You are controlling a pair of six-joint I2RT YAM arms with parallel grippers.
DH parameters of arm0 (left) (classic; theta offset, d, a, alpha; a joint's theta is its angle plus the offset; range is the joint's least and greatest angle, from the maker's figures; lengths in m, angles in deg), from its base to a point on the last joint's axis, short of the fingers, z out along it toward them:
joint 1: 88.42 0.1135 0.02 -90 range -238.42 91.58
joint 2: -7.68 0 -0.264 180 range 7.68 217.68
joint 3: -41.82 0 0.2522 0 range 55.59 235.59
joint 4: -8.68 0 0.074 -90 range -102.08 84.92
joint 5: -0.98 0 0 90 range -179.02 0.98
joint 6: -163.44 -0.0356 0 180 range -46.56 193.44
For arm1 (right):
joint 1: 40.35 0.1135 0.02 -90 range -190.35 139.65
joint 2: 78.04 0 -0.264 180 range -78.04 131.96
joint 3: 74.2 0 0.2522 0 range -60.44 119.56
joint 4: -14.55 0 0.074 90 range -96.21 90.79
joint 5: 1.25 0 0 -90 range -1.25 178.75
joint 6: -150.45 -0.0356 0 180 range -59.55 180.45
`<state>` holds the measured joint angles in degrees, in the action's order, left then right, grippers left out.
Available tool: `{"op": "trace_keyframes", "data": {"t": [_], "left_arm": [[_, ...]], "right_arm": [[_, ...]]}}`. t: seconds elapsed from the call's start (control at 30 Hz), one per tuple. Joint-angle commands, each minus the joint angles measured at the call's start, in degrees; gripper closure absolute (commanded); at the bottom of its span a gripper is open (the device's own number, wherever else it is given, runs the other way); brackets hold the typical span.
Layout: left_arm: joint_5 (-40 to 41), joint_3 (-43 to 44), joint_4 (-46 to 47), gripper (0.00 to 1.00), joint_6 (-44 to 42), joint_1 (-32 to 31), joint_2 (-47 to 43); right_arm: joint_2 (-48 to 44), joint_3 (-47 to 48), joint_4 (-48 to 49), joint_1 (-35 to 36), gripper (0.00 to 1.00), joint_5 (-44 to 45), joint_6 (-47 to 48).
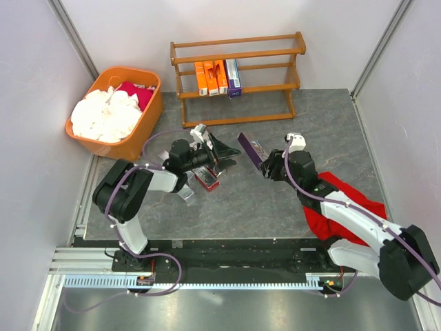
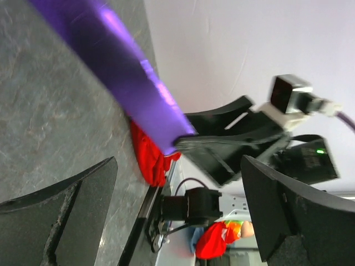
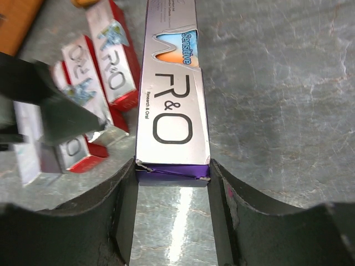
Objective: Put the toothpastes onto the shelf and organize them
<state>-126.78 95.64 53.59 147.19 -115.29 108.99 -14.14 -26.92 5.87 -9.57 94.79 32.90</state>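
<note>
My right gripper [image 1: 265, 164] is shut on the near end of a purple-and-white toothpaste carton [image 1: 251, 150], held well above the table; in the right wrist view the carton [image 3: 172, 100] sits between both fingers [image 3: 125, 221]. My left gripper [image 1: 224, 153] is open and empty, pointing right toward that carton [image 2: 127, 72]. Several red-and-silver cartons [image 1: 207, 178] lie under the left arm, also showing in the right wrist view [image 3: 111, 55]. The wooden shelf [image 1: 238, 52] stands at the back, with three orange cartons [image 1: 211, 77] and a purple one [image 1: 233, 76] upright on its middle tier.
An orange tub [image 1: 148, 127] holding white and red cloths stands at the back left. A red cloth [image 1: 348, 207] lies under my right arm. Silver-grey cartons [image 1: 186, 194] lie by the left arm's elbow. White walls close in both sides.
</note>
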Motion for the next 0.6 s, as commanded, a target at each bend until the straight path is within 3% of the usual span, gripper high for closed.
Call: {"op": "trace_keyframes", "data": {"t": [0.0, 0.47, 0.57], "left_arm": [[-2.14, 4.41, -3.57, 0.0, -3.27, -3.01, 2.65], [-0.56, 10.22, -4.89, 0.01, -2.04, -5.82, 7.84], [-1.0, 11.01, -4.36, 0.13, -1.69, -6.26, 8.98]], "right_arm": [[-4.83, 1.37, 0.37, 0.94, 0.66, 0.99, -0.93], [-9.49, 2.34, -2.71, 7.09, 0.66, 1.51, -1.36], [-10.55, 1.99, -2.1, 8.76, 0.66, 1.95, -1.72]]}}
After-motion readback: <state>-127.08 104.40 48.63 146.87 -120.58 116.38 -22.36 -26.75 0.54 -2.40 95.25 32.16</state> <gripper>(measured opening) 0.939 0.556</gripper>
